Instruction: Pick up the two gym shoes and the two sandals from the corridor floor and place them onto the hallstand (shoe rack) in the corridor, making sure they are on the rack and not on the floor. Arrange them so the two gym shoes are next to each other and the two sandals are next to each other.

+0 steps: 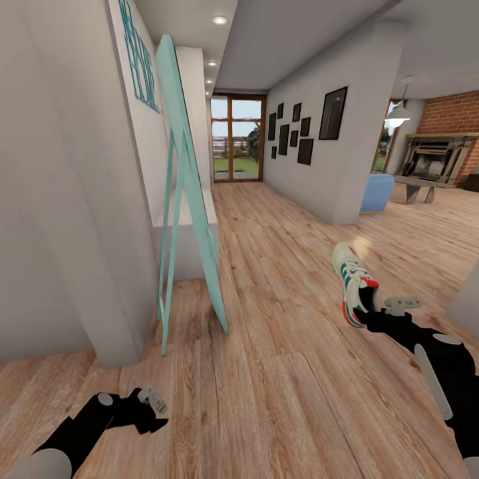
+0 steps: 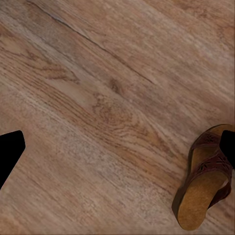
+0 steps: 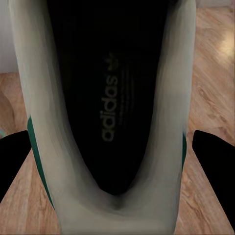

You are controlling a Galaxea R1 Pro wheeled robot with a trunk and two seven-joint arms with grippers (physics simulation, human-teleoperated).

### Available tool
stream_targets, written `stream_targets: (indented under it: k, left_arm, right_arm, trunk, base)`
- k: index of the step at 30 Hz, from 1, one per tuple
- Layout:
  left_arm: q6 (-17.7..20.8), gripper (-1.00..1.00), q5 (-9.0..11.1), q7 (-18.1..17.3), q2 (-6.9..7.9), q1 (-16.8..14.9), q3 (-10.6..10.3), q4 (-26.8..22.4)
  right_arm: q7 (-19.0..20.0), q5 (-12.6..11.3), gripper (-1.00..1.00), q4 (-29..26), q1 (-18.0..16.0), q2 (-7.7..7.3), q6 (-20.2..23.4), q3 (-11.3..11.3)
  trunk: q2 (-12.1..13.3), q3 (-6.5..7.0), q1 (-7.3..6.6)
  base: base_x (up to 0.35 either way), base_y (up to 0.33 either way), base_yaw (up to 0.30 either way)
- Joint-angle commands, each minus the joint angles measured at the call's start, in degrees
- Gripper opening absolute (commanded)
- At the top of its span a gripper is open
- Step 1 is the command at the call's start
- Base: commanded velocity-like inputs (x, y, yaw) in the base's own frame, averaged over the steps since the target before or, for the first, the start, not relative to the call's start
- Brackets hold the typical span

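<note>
A white gym shoe with green stripes and a red-orange heel hangs above the corridor floor, toe pointing away from me. My right gripper is shut on its heel end. In the right wrist view the gym shoe's dark insole lies between the two black fingers. My left gripper is low at the near left, open and holding nothing. In the left wrist view a brown sandal with a tan footbed lies on the planks beside one finger. A low pale-grey unit, apparently the hallstand, stands against the left wall.
A tall teal panel leans in front of the pale unit. A white wall corner juts out at the near left. The corridor runs back to a glass door. At the right it opens to a room with a blue seat and a brick fireplace.
</note>
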Motion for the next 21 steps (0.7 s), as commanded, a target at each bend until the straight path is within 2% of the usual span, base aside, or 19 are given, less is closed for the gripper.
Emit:
stream_targets:
  k: [1, 3, 7, 18, 20, 21]
  left_arm:
    - [0.45, 1.00, -0.44, -0.26, 0.02, 0.03, -0.05, -0.13]
    - [0.46, 1.00, -1.50, -0.25, 0.03, 0.05, -0.07, -0.13]
    - [0.55, 1.00, -4.53, -0.25, 0.00, 0.14, -0.03, -0.10]
    - [0.09, 1.00, -5.79, -0.21, 0.09, 0.83, 0.00, 1.09]
    - [-0.75, 1.00, -5.97, -0.23, 0.25, 1.48, -0.03, 1.97]
    - [-2.65, 1.00, -5.99, -0.30, 0.39, 1.64, -0.02, 2.82]
  right_arm:
    - [0.07, -0.44, -1.00, -0.04, -0.04, 0.01, 0.35, -0.07]
    - [0.09, -0.50, -1.00, -0.08, -0.04, 0.02, 0.35, -0.07]
    - [0.09, -0.55, -1.00, 0.02, -0.04, 0.02, 0.35, -0.07]
    - [0.08, -0.47, -1.00, 0.06, -0.04, 0.11, 0.35, -0.14]
    - [0.08, -0.47, -1.00, 0.08, -0.04, 0.11, 0.35, -0.15]
    - [0.08, -0.47, -1.00, 0.08, -0.04, 0.10, 0.35, -0.15]
  trunk:
    - [-0.03, -0.13, -0.01]
    - [-0.03, -0.29, -0.01]
    - [-1.63, -1.36, 0.87]
    - [-6.04, -4.34, 3.28]
    - [-6.85, -4.88, 3.72]
    - [-7.25, -5.15, 3.94]
  base:
    - [0.000, 0.000, 0.000]
    - [0.000, 0.000, 0.000]
    - [0.000, 0.000, 0.000]
    - [0.000, 0.000, 0.000]
    - [0.000, 0.000, 0.000]
    - [0.000, 0.000, 0.000]
